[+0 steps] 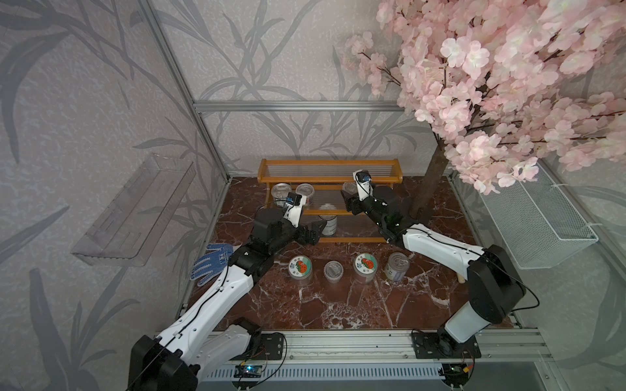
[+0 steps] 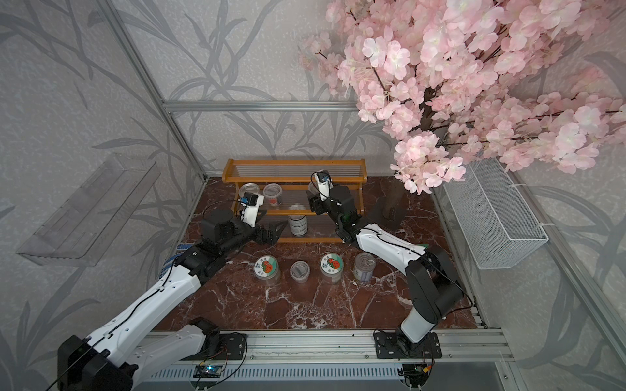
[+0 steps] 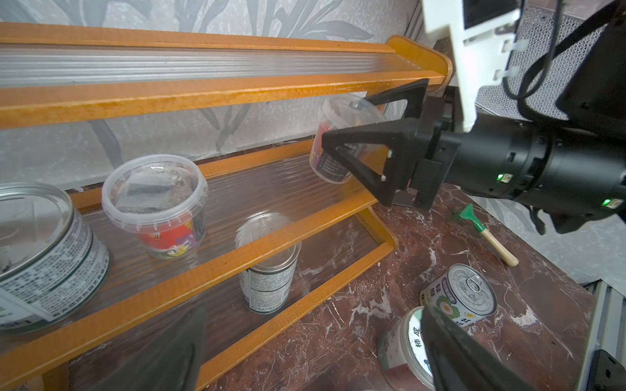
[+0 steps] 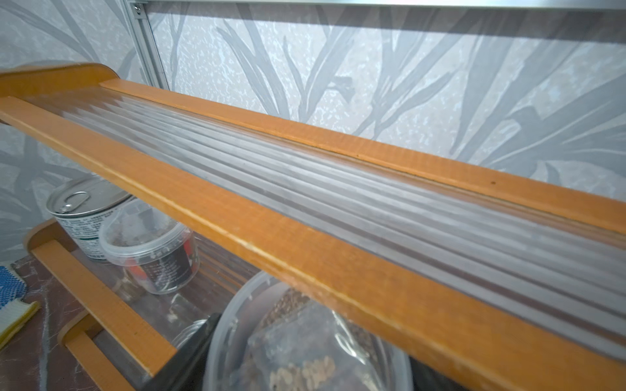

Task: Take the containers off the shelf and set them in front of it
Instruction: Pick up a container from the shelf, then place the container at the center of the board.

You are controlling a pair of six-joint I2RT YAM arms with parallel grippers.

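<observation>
- The left arm and right arm share one build: glossy white link shells between bulky matte-black joint housings.
- A thin black cable runs along each white shell, which is dotted with small dark screw holes.
- The left gripper and right gripper are black, with triangular open-frame fingers; the right one's finger shows two small white dots near its base.
- A white bracket on each wrist carries a small black camera with a blue patch.
- Two green lights glow on the right arm's black cylindrical wrist.
- Each arm stands on a black base plate with bolt heads at the corners.
</observation>
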